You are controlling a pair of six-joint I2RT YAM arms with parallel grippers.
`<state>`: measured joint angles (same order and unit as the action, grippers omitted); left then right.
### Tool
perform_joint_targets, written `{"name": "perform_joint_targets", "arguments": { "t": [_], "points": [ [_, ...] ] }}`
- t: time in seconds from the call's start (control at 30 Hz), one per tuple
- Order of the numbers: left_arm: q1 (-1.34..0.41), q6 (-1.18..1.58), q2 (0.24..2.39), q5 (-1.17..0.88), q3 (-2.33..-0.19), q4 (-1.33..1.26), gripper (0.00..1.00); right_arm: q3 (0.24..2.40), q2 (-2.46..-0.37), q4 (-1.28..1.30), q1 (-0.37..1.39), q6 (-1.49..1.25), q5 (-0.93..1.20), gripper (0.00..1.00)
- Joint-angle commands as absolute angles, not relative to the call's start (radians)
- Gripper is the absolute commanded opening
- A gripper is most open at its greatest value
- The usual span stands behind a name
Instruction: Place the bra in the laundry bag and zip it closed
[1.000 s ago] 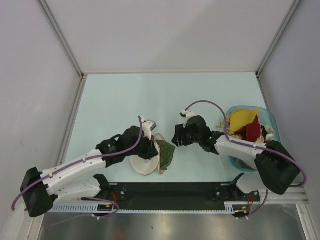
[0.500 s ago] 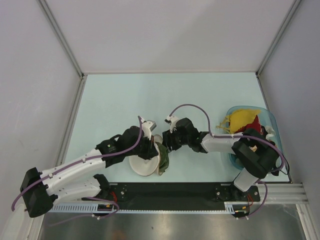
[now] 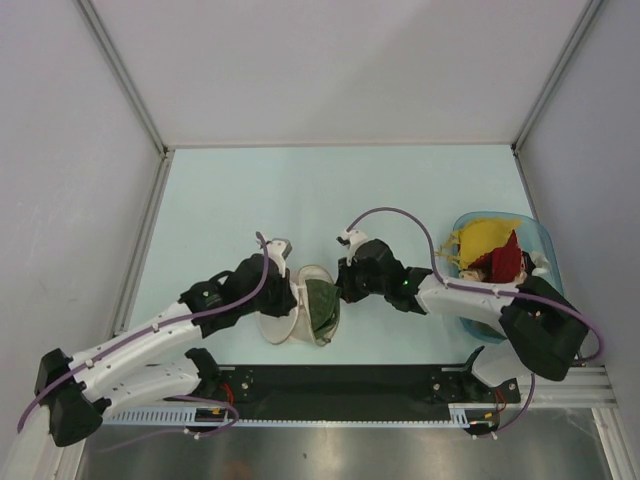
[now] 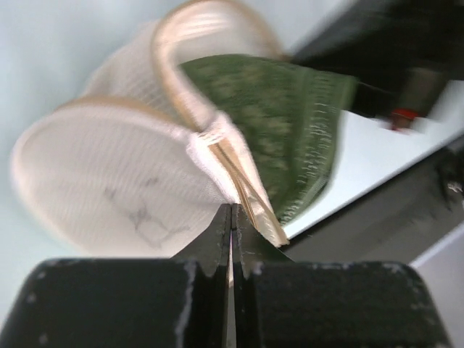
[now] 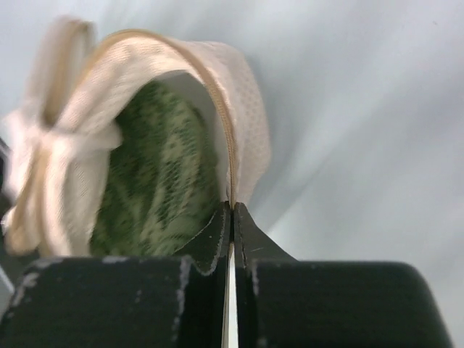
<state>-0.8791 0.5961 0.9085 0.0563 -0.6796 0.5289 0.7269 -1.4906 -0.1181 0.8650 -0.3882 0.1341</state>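
Note:
The cream mesh laundry bag [image 3: 290, 322] stands partly open near the table's front edge, its two round halves spread apart. The dark green bra [image 3: 322, 304] sits between them, one cup bulging out on the right. My left gripper [image 3: 284, 298] is shut on the bag's folded edge, where the two halves [image 4: 109, 181] meet, with the bra [image 4: 290, 123] just beyond. My right gripper [image 3: 343, 284] is shut on the thin rim of the bag's right half [image 5: 243, 94], and the bra [image 5: 159, 188] fills the hollow to its left.
A translucent blue tub [image 3: 541, 240] at the right holds yellow and red garments [image 3: 490, 245]. The black base rail [image 3: 340, 385] runs along the near edge right below the bag. Grey walls enclose the pale table on three sides.
My right arm edged left to the bag and its jaws closed on the rim. My left gripper shifted left, and the bag's halves now stand more upright around the bra.

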Motion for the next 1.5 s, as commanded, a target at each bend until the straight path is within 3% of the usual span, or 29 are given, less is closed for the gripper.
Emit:
{"name": "perform_joint_targets", "arguments": {
  "t": [0.0,0.03,0.13,0.17,0.3,0.53,0.87,1.2,1.33,1.43,1.47],
  "points": [
    [-0.862,0.653,0.858,0.208,-0.703,0.637,0.09,0.767,-1.385,0.053,0.923,-0.465,0.022,0.0],
    [-0.862,0.655,0.845,0.215,-0.707,0.64,0.22,0.769,-1.376,0.086,0.942,-0.478,0.003,0.0],
    [-0.868,0.646,0.776,0.219,-0.742,0.631,0.45,0.77,-1.351,0.118,0.962,-0.515,0.002,0.0],
    [-0.87,0.625,0.75,0.221,-0.758,0.624,0.47,0.769,-1.344,0.121,0.965,-0.529,-0.024,0.0],
    [-0.876,0.591,0.779,0.134,-0.857,0.591,0.44,0.781,-1.342,0.147,0.968,-0.557,-0.023,0.0],
    [-0.916,0.661,0.962,-0.104,-0.782,0.377,0.21,0.819,-1.315,0.207,0.991,-0.621,-0.046,0.0],
    [-0.924,0.785,1.166,-0.023,-0.609,0.186,0.07,0.851,-1.235,0.311,1.045,-0.771,-0.057,0.0],
    [-0.867,0.773,1.359,0.093,-0.655,0.112,0.06,0.85,-0.983,0.437,1.074,-0.916,-0.101,0.0],
    [-0.867,0.749,1.33,0.106,-0.673,0.132,0.09,0.83,-0.95,0.463,1.055,-0.911,-0.109,0.0],
    [-0.873,0.712,1.272,0.033,-0.69,0.152,0.2,0.812,-0.953,0.454,1.048,-0.893,-0.109,0.0],
    [-0.879,0.703,1.249,0.016,-0.695,0.159,0.31,0.805,-0.956,0.445,1.045,-0.885,-0.106,0.0]
  ]
}}
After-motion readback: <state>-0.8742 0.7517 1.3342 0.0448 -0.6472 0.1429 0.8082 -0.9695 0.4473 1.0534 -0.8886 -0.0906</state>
